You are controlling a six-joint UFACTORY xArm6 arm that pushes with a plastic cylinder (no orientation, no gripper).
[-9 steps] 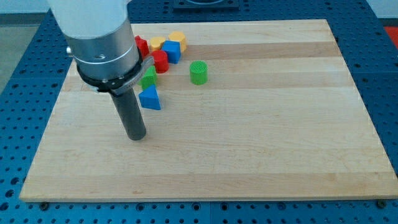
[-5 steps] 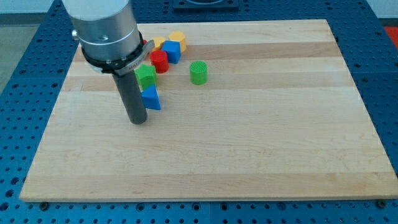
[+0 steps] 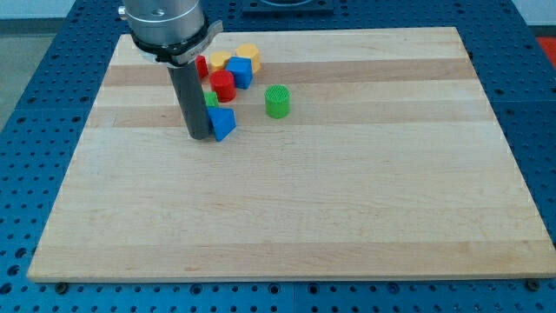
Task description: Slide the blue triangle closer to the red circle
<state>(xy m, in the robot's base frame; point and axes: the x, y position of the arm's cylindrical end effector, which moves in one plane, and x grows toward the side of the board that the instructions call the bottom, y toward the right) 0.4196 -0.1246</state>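
The blue triangle [image 3: 222,123] lies on the wooden board [image 3: 347,191], just below the red circle [image 3: 224,85]. My tip [image 3: 198,135] touches the blue triangle's left side. The rod hides most of a green block [image 3: 211,101] that sits between the red circle and the blue triangle.
A cluster sits at the view's top left: a blue cube [image 3: 241,72], two yellow blocks [image 3: 248,54] [image 3: 218,60] and a second red block [image 3: 201,66]. A green cylinder [image 3: 277,102] stands alone to the right of the cluster.
My tip has moved up and to the right, reaching the blue triangle's left side. The blue triangle has shifted up and right, closer to the red circle.
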